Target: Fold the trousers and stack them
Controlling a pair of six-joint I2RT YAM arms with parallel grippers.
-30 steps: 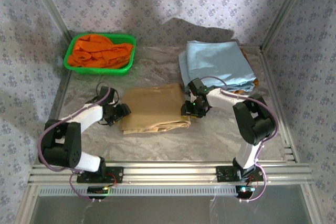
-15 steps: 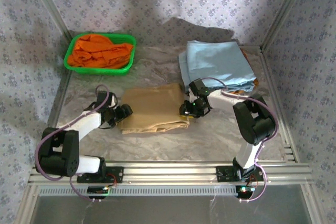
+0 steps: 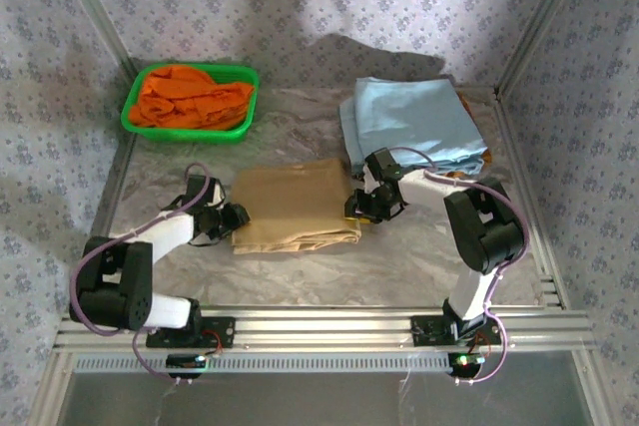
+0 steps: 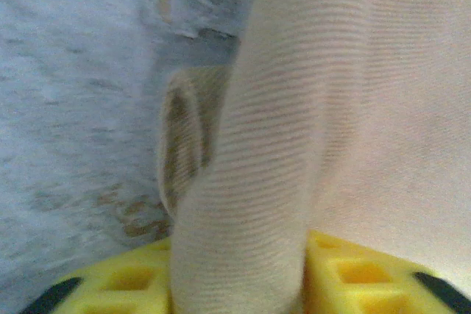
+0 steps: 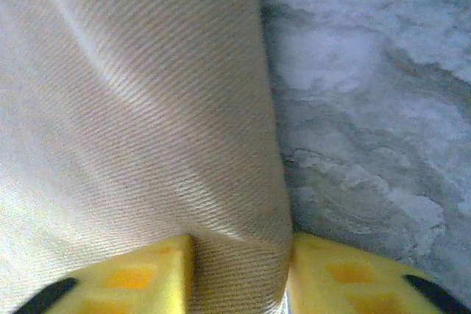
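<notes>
1. At the centre of the table (image 3: 419, 256), seen from above, we find the trousers (image 3: 295, 209) folded into a tan, roughly rectangular packet. It lies flat with its long side running left to right.
2. From the same view, the left gripper (image 3: 236, 218) meets the packet's left edge, and the right gripper (image 3: 360, 209) meets its right edge. Both arms reach inward from their bases at the near rail.
3. In the left wrist view, a raised ridge of tan cloth fills the gap between the yellow left fingers (image 4: 118, 281). We read these jaws as still closing on the trousers. Grey marbled tabletop lies to the left of the fold.
4. In the right wrist view, the cloth's folded edge lies likewise between the yellow right fingers (image 5: 132, 277), so this gripper too is still closing on the trousers. Bare tabletop lies to the right.
5. At the far left stands a green basket (image 3: 135, 122) holding an orange garment (image 3: 190, 97), well apart from the trousers.
6. At the far right lies a light blue stack (image 3: 414, 122). Its near-left corner sits just beside the trousers' far-right corner, and we cannot tell whether they touch.
</notes>
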